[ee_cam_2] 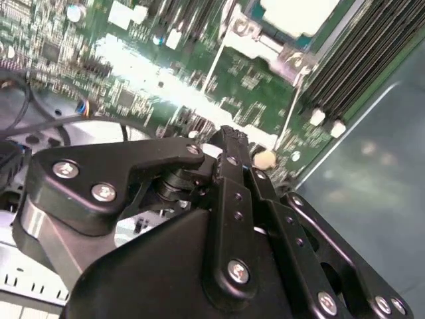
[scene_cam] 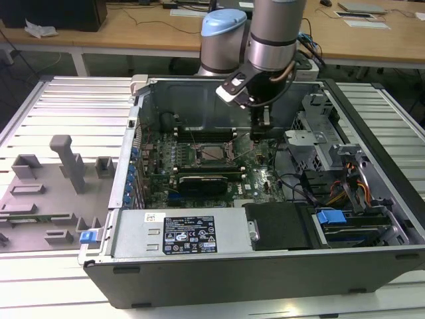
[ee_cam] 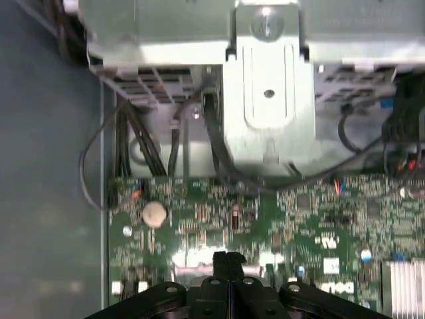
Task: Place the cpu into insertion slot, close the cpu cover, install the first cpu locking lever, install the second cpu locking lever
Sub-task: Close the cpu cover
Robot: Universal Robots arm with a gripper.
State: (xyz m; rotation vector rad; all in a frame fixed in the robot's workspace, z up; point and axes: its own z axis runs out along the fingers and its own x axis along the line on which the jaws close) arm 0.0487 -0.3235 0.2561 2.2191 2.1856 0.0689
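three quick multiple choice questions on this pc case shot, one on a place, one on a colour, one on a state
1. In the exterior view, the gripper hangs over
A. the grey tray beside the case
B. the motherboard, on the exterior view's right of the insertion slot
C. the drive bay

2. The motherboard is
A. red
B. green
C. white

3. The gripper's fingers are
A. spread wide
B. shut on a cable
C. shut, with nothing between them

Answers:
1 B, it hangs over the board just beside the slot.
2 B, the board is green in both wrist views.
3 C, the fingertips meet in the first wrist view.
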